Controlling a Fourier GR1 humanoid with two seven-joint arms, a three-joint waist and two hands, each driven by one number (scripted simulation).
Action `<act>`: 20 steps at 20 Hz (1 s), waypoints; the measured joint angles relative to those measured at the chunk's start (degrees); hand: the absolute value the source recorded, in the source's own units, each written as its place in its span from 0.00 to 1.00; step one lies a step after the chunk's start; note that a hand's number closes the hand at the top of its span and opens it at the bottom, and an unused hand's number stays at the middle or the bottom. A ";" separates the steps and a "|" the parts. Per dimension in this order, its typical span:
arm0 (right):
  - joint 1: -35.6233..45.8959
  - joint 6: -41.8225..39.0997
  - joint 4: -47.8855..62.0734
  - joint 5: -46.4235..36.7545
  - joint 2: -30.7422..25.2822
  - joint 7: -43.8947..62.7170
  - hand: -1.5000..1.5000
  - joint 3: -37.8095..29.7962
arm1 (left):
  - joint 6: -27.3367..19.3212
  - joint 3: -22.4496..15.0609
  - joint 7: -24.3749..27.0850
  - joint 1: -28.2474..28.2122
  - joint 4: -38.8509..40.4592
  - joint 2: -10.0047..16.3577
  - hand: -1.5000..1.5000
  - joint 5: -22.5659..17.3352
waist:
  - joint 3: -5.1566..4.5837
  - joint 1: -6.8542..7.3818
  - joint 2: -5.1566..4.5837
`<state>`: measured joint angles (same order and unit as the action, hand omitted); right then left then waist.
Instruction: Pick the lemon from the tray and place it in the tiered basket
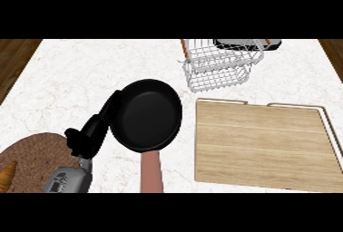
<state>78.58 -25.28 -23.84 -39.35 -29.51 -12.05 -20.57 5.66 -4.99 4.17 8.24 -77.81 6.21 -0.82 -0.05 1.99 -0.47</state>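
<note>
Forearm: we see the grey left forearm (67, 180) coming in at the lower left corner, over the edge of a round woven mat (40, 154).
Mat: it lies at the near left of the white marble counter (87, 77), with an orange, tapered thing (7, 174) at its left edge, cut off by the view.
Left hand: the black left hand (84, 138) sits just left of the frying pan (147, 115). Its fingers (110, 106) look stretched out along the pan's left rim rather than curled round anything. Black against black leaves us unsure whether they touch.
Pan: it rests mid-counter, its reddish handle (152, 174) pointing toward us.
Tray: the wooden tray (261, 145) with metal handles lies right of the pan, close beside it.
Lemon: we cannot make it out from this view.
Basket: the white wire tiered basket (218, 68) stands farther back, beyond the tray's far left corner.
Behind: a dark object (237, 44) sits just past the basket, at the counter's far edge.
</note>
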 measured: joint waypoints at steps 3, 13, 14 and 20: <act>1.91 1.31 1.50 -0.68 3.03 1.65 1.00 1.00 | 0.36 0.07 0.70 -0.75 0.03 0.12 0.50 0.04 | 0.01 0.15 -0.09; 4.70 6.46 6.32 -1.86 11.04 3.52 1.00 2.57 | 0.84 0.34 0.14 -0.01 0.13 0.03 0.50 0.26 | 0.03 0.42 -0.31; 4.73 7.22 6.72 -1.93 12.02 3.59 1.00 2.65 | 0.93 0.25 0.33 -0.43 -0.04 -0.04 0.50 0.27 | 0.03 0.52 -0.32; 5.36 7.05 8.99 0.07 14.91 4.22 1.00 1.12 | 1.05 0.84 0.59 0.06 0.57 -0.01 0.50 0.33 | 0.02 0.40 -0.36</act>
<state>83.94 -18.23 -14.85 -39.28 -14.59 -7.83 -19.46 6.71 -4.15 4.76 8.30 -77.24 6.20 -0.49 -0.03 2.39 -0.83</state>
